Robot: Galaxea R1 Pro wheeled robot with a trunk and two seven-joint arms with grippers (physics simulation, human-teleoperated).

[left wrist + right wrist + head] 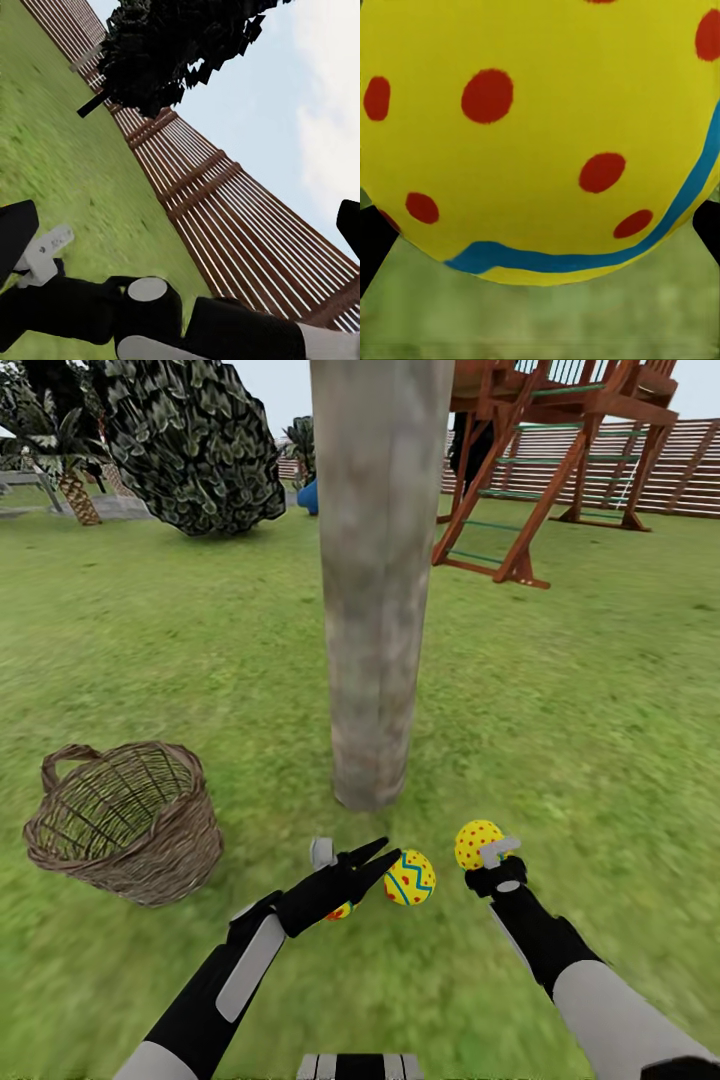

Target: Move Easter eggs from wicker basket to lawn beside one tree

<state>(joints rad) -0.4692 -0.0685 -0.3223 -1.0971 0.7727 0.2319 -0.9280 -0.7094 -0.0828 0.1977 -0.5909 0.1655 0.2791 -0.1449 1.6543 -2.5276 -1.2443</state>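
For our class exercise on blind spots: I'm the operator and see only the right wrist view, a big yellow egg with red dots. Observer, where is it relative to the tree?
Observer: The dotted egg sits at the right gripper, over the lawn just right of the tree base.
Operator: Any other eggs out?
Observer: A zigzag egg lies on the grass near the trunk; another egg peeks from under the left gripper.
Operator: And the basket?
Observer: The wicker basket stands left of the trunk, looking empty.

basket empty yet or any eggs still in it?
Looks empty: the wicker basket shows bare weave inside, tipped slightly. Three Easter eggs lie outside it near the tree; its near inner wall is hidden.
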